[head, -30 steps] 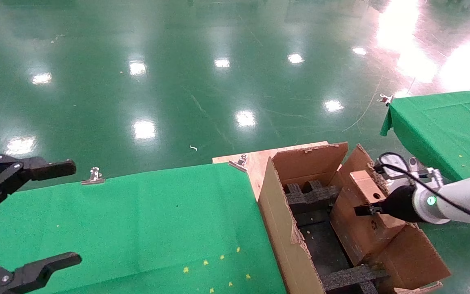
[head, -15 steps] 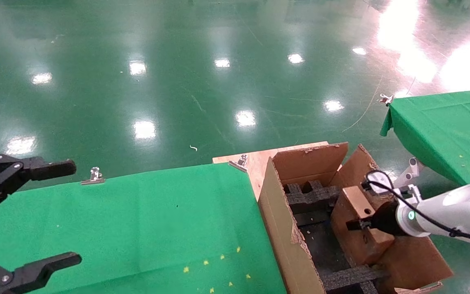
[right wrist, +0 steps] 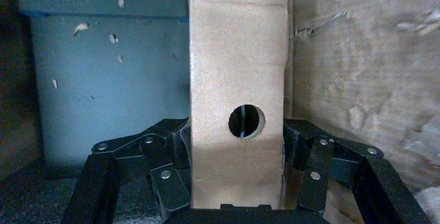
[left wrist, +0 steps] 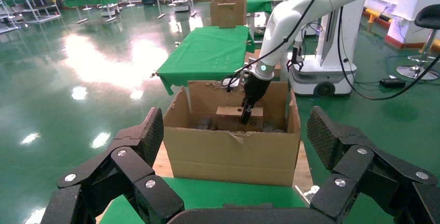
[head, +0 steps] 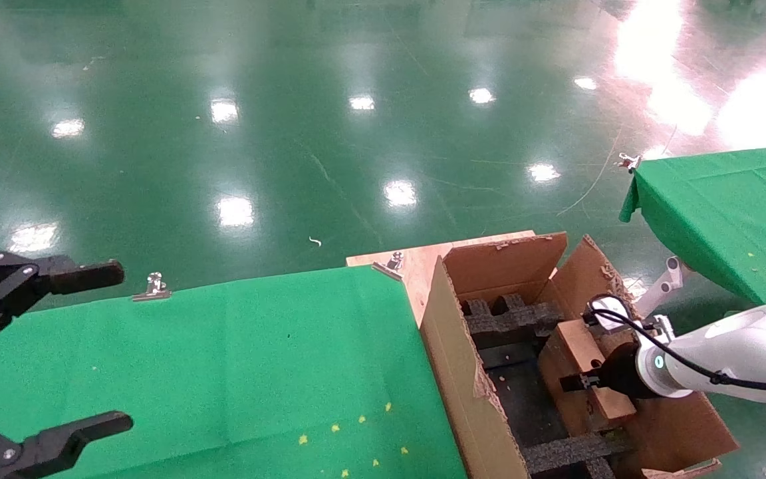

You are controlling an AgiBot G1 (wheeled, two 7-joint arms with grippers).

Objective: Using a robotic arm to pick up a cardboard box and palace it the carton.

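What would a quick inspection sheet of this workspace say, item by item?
Surface: green-cloth table, cloth held by metal clips.
Job's things: cardboard box held on edge inside the open carton, among black foam inserts.
Clutter: yellow specks on the cloth.
Grippers: right gripper inside the carton, fingers clamped on the box's sides; left gripper open, parked over the table's left edge.
Cables: black cable along the right arm.
Surroundings: glossy green floor, second green-cloth table at right.
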